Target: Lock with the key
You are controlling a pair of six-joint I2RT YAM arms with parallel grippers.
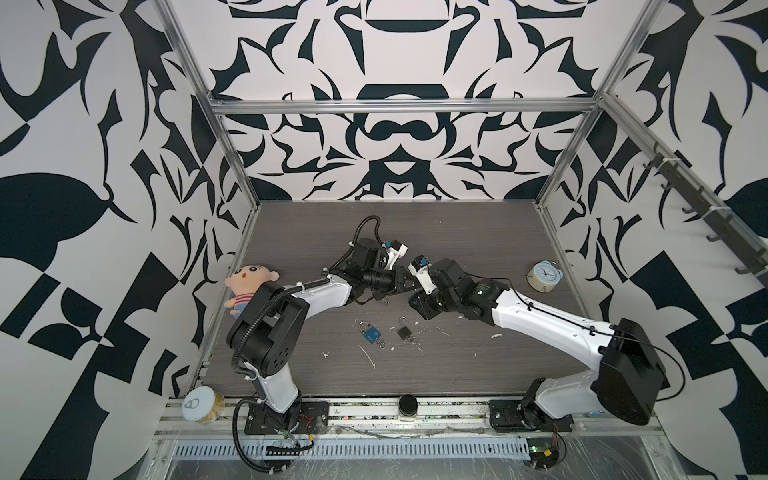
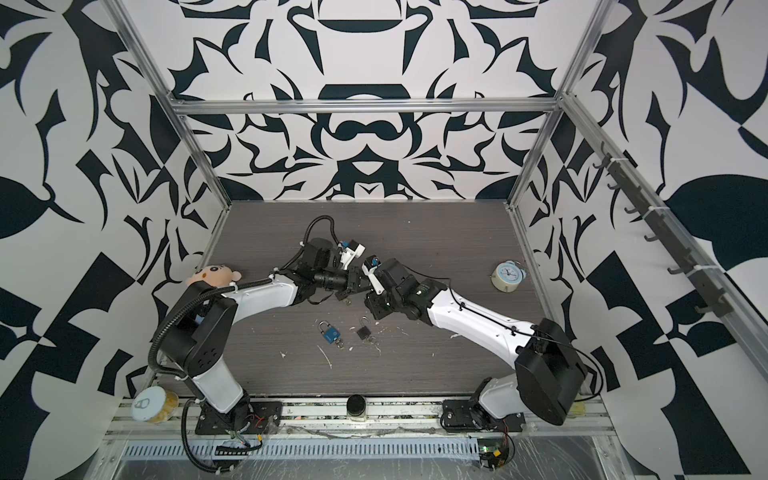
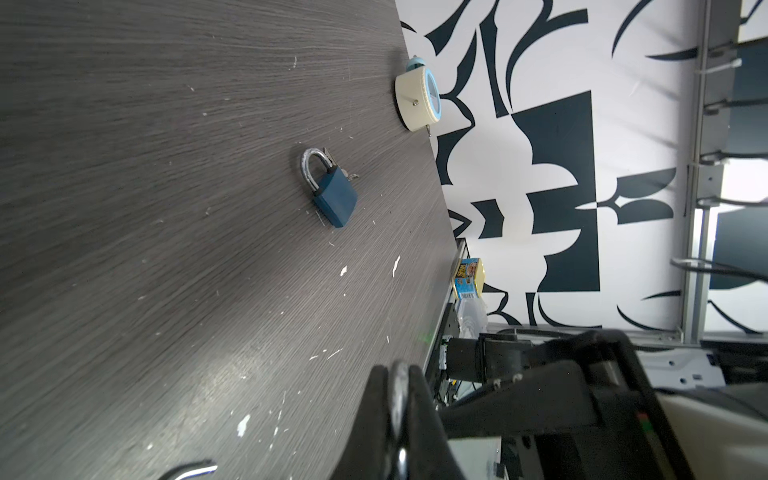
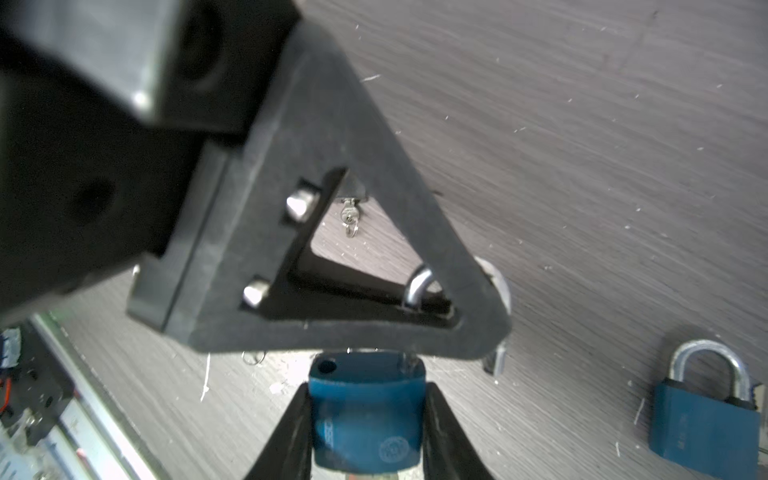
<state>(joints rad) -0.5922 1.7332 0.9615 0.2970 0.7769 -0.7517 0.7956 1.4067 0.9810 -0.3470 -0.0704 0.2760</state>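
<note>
Pose: tip-to-tip above table [image 1: 457, 232] | left hand [image 3: 397, 386] pinching shackle [image 4: 417, 282] | right hand [image 4: 368, 395] clamping padlock [image 4: 368, 419]

You have bright, even light in both top views, with soft shadows on the counter [image 1: 457, 232]; the wide lens splays the posts [image 1: 232, 158] outward. In the left wrist view a pale sheen lies at 7 o'clock, white patches burn out at 3 o'clock, and the left pincer [image 3: 400, 374] is soft. In the right wrist view it blurs heavily at 10 o'clock; the padlock [image 4: 368, 415] at 6 o'clock is fairly sharp.
</note>
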